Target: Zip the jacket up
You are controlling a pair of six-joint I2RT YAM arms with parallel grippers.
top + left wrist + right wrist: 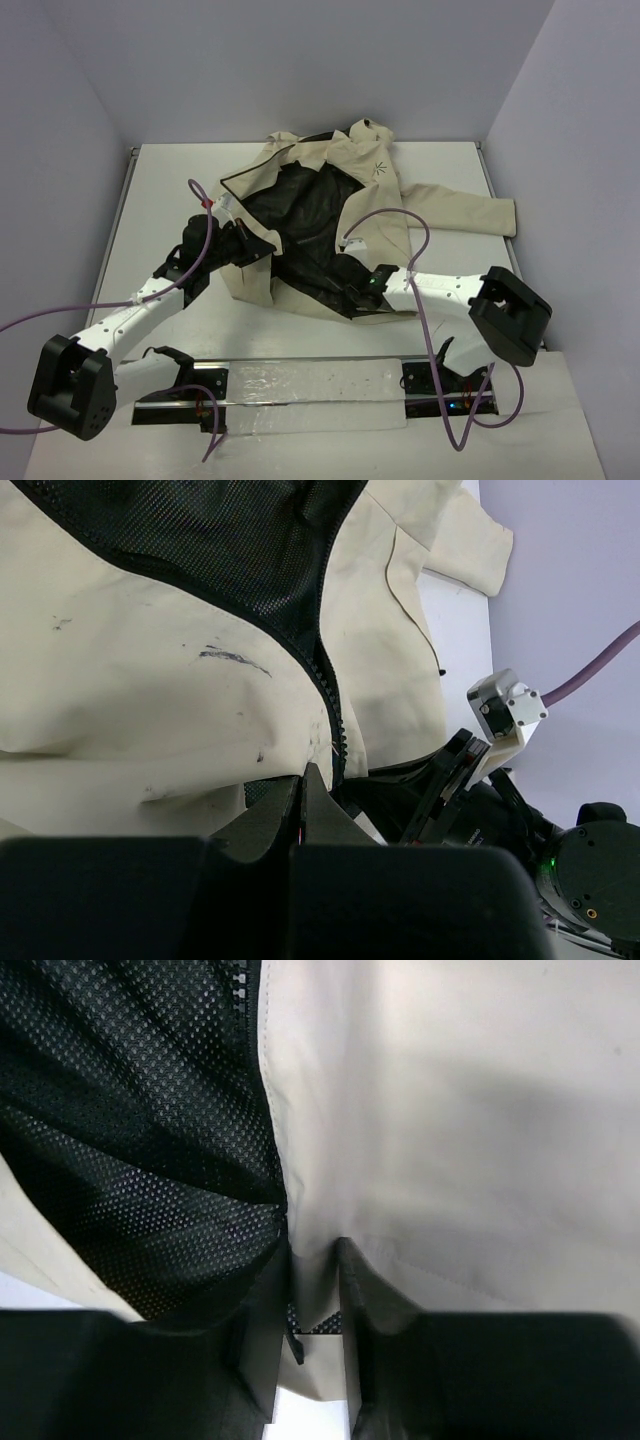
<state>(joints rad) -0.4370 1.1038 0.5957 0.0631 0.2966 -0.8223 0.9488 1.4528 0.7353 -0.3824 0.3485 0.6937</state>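
The beige jacket (425,205) lies open on the table, its black mesh lining (310,215) facing up and a small dark logo (381,167) on the chest. My left gripper (255,248) is at the lower edge of the jacket's left front panel. In the left wrist view the left gripper (302,778) is shut with beige fabric (150,680) draped at its tips, beside the dark zipper teeth (330,695). My right gripper (352,292) is at the bottom hem. In the right wrist view the right gripper (314,1260) is closing on the beige panel (450,1110) next to the lining (130,1140).
The white table (170,200) has grey walls on three sides. A metal rail with a clear plate (310,385) runs along the near edge between the arm bases. Purple cables (395,215) loop over the jacket. The right arm's wrist (505,715) shows close by in the left wrist view.
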